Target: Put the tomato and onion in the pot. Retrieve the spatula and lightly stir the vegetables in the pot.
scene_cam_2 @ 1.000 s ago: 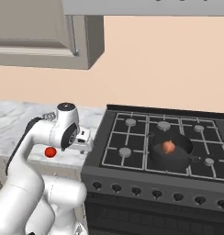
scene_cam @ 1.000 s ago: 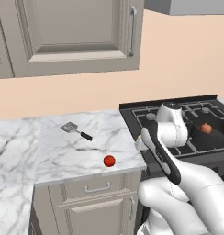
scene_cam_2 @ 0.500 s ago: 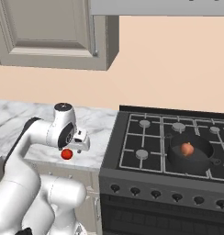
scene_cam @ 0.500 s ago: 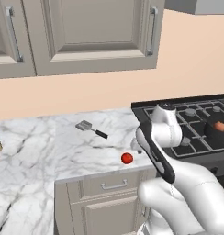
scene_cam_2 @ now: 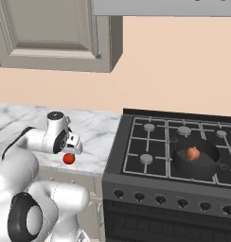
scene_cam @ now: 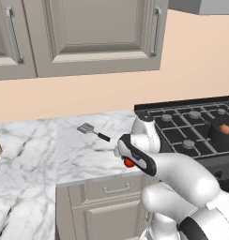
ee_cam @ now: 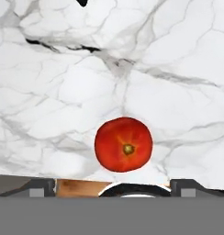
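On the white marble-veined surface [scene_cam: 36,159], close to its front edge and just left of the black gas stove [scene_cam_2: 183,156], lies the small glossy bright red tomato [ee_cam: 124,144], resting with its stem scar turned upward toward the hand camera. The robot's pincer [scene_cam_2: 73,147] hangs directly above it with its jaws spread wide and nothing between them; no contact with the fruit is made yet. The round orange-pink onion [scene_cam_2: 193,153] already sits inside the squat dark grey pot [scene_cam_2: 197,160] on a stove burner, so the tomato looks like the piece now being reached for. Farther back on the surface, well apart from the tomato, lies the small spatula [scene_cam: 93,132] with its flat silver-grey head and black handle, untouched. The tomato should be light, but it is smooth, round and slick, so it may roll or squirt sideways if the jaws meet it off centre or too high on the curve. I would judge the best hold to be straight down over the stem scar, fingers closing across the widest part of the ball at mid height, with gentle pressure, since a real tomato skin would bruise or split under a hard squeeze. Being so near the surface's front edge, a nudge could send it over.
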